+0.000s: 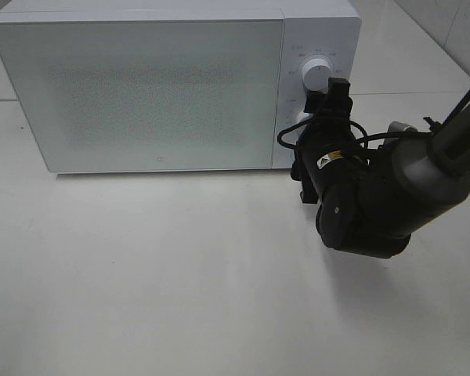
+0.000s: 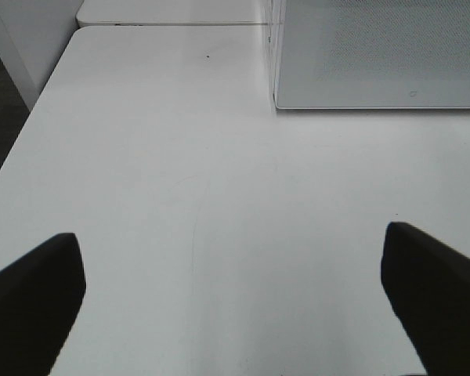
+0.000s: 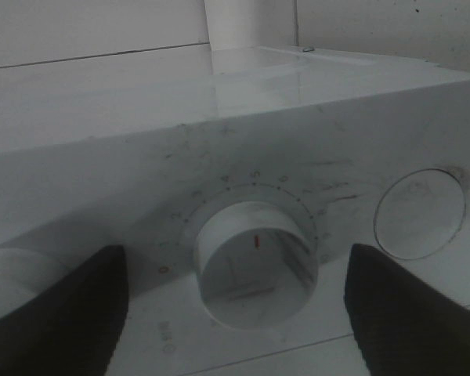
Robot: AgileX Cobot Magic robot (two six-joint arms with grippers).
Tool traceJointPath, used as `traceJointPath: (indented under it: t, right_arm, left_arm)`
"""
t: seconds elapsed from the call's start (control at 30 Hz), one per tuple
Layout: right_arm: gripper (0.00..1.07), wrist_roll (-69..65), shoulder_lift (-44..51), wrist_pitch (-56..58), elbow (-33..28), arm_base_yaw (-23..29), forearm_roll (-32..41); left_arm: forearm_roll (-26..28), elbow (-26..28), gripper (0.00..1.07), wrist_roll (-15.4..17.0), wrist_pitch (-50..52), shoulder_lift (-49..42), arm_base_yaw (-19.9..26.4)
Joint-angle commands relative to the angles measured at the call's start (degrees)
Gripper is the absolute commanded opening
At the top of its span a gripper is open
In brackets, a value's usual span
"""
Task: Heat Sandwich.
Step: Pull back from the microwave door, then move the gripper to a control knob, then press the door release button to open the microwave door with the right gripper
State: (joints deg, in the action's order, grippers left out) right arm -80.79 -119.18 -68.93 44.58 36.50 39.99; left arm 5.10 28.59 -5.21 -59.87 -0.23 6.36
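- I cannot find the sandwich in any view. The microwave (image 1: 141, 94) has its door shut, and the frosted, speckled front lets nothing show through, so I cannot tell where the sandwich is.
- From the high camera, the right arm (image 1: 376, 196) covers the lower part of the control panel. Only the upper knob (image 1: 318, 72) is clear. The fingers themselves are lost behind the black wrist and its cable.
- The right wrist view settles it. The right gripper (image 3: 235, 274) has its two fingers (image 3: 59, 313) spread to either side of a white dial (image 3: 254, 262) bearing a red mark and ringed by small numerals. There is a gap on both sides and no contact.
- Beside that dial is a round flat disc (image 3: 419, 213). On the other side, a white rounded shape (image 3: 12, 278) is cut off at the frame edge. The panel print is too blurred to read.
- The left gripper (image 2: 235, 305) is out of the high view. Its own camera shows both fingers (image 2: 31, 301) spread wide over the bare white table (image 2: 180, 157), near the microwave's front corner and holding nothing.
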Motion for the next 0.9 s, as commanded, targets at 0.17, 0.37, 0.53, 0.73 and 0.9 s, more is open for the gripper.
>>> traceJointPath:
  t: [0.17, 0.37, 0.53, 0.73, 0.9]
  right_arm:
    - [0.76, 2.12, 4.30, -0.80, -4.47, 0.06, -4.30]
    - [0.76, 4.98, 7.62, -0.69, -9.05, 0.06, -8.19]
    - [0.76, 7.91, 10.54, -0.57, -13.24, 0.06, -11.00]
    - [0.76, 17.82, 15.76, 7.39, -16.44, 0.06, -12.20]
    - [0.76, 30.14, 20.68, 18.16, -16.50, 0.06, -12.15]
  left_arm:
    - [0.29, -0.23, 0.97, 0.11, 0.52, -1.49, 0.17]
    - [0.29, -0.23, 0.97, 0.11, 0.52, -1.49, 0.17]
    - [0.29, -0.23, 0.97, 0.11, 0.52, -1.49, 0.17]
    - [0.29, -0.23, 0.97, 0.11, 0.52, -1.49, 0.17]
    - [0.29, -0.23, 0.97, 0.11, 0.52, -1.49, 0.17]
